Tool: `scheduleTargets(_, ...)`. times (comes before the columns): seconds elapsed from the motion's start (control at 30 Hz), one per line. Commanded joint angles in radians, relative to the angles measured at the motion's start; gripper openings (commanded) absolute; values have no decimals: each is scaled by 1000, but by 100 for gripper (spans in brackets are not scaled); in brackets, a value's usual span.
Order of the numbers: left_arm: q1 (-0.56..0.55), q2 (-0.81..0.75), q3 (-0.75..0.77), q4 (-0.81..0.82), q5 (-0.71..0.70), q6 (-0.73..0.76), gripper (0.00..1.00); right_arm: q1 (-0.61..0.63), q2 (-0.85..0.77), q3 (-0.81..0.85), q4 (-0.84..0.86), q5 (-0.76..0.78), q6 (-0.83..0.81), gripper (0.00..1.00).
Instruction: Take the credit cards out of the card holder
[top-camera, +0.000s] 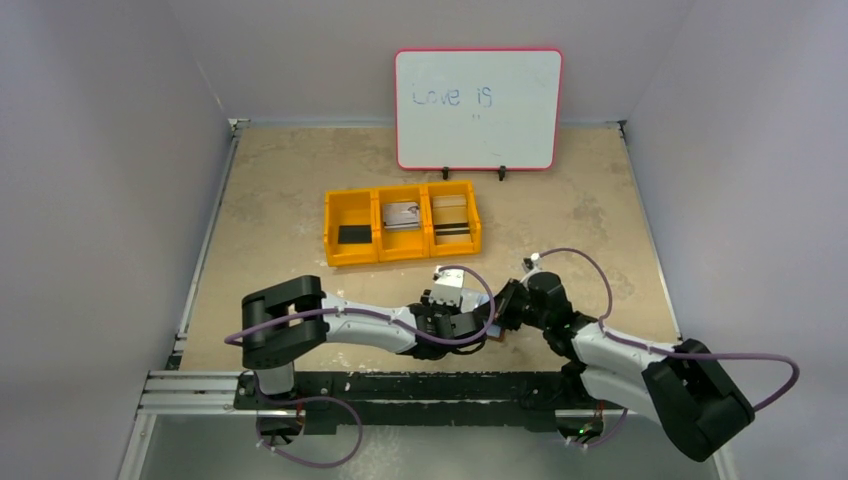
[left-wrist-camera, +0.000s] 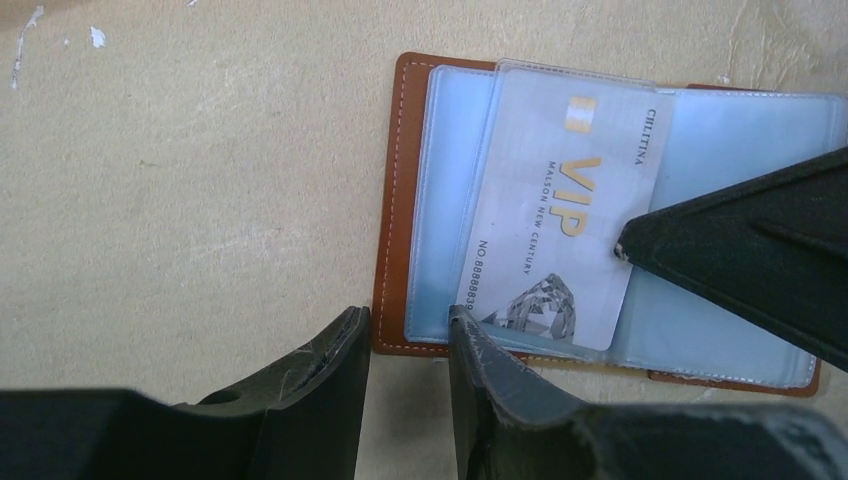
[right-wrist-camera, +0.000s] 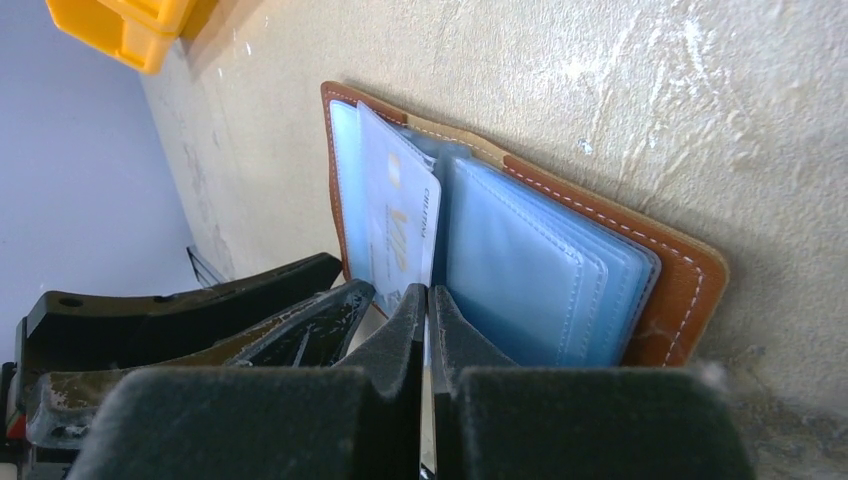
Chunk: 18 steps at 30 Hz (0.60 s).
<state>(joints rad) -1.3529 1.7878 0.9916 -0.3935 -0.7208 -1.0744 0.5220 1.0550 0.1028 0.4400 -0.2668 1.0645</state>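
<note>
Count four cards. A black card (top-camera: 354, 234), a grey-white card (top-camera: 402, 216) and a beige card (top-camera: 452, 218) with a dark stripe lie one to a compartment in the single yellow bin (top-camera: 352, 256). The fourth is a white VIP credit card (left-wrist-camera: 560, 210), which lies at the one card holder (left-wrist-camera: 390, 200). You also have one whiteboard (top-camera: 478, 110) standing behind the bin, and two arms.

The card holder lies open on the worktop (top-camera: 280, 200), on the near side of the bin, where the two arms meet.

Your left hand (left-wrist-camera: 405, 315) stands narrowly parted and holds nothing. One finger is over the bare worktop and the other at the lower corner of the VIP credit card, with the holder's stitched edge between them. Your right hand (right-wrist-camera: 427, 295) is closed, with its tips pinching the VIP credit card's raised edge.

The top view alone gives you the bin, its three cards and the whiteboard, but there the two hands hide nearly all of the card holder. The left wrist view alone shows the VIP credit card's face, with gold lettering and a diamond picture, lying tilted inside one of the clear sleeves (right-wrist-camera: 520, 270). The right wrist view alone shows those sleeves stacked on the holder's other half, and the VIP credit card raised off them like a page.
</note>
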Motion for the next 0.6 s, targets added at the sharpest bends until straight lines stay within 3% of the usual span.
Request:
scheduleTargets(0.0, 14, 88, -46, -110, 28, -9, 32, -2, -44, 3, -53, 31, -13, 0)
scheduleTargets(0.33, 14, 75, -65, -88, 32, -33, 29, -9, -70, -45, -5, -5, 35, 0)
scheduleTargets(0.57, 15, 68, -68, -69, 41, -42, 29, -11, -134, -64, -94, -3, 42, 0)
